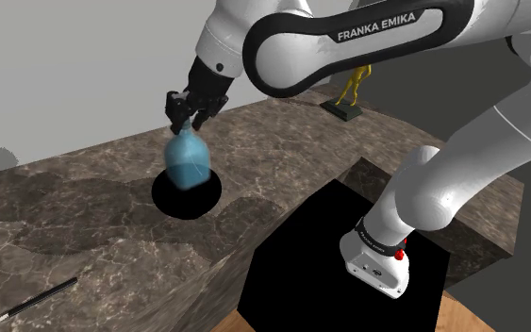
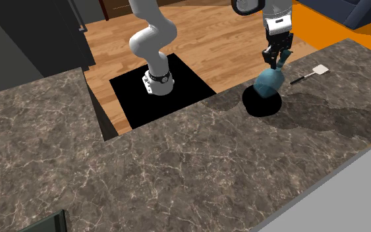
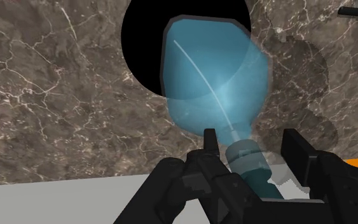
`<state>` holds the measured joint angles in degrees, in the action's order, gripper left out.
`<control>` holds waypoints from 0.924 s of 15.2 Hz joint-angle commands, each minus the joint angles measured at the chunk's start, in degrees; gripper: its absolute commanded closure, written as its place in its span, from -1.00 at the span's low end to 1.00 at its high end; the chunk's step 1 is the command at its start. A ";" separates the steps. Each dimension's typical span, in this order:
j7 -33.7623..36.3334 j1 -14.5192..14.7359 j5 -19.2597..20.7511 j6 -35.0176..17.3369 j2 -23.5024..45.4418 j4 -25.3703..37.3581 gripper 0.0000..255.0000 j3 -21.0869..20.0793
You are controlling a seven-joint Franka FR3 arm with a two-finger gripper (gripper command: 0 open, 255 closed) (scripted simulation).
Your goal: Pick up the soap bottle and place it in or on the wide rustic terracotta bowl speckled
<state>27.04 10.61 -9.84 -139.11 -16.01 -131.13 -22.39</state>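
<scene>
The soap bottle is a translucent blue flask with a narrow neck. It leans slightly, its base over the bowl, which is drawn as a flat black disc on the dark marble counter. I cannot tell whether the base rests in the bowl. My gripper sits straight above the bottle, around its neck. In the wrist view the fingers stand apart on either side of the bottle cap, with a small gap on each side. From the second exterior view the bottle overlaps the far edge of the bowl under the gripper.
A gold figurine stands on the counter behind the arm. A white spatula with a black handle lies near the counter's edge, beside the bowl. The black stand sits in a notch of the counter.
</scene>
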 commanded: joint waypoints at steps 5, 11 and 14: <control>0.19 -0.03 0.24 -4.20 1.61 -2.56 1.00 -0.57; 0.20 -0.03 0.25 -4.20 1.62 -2.55 1.00 -0.57; 0.20 -0.03 0.25 -4.20 1.62 -2.55 -1.00 -0.58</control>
<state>27.25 10.58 -9.59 -143.31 -14.39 -133.69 -22.97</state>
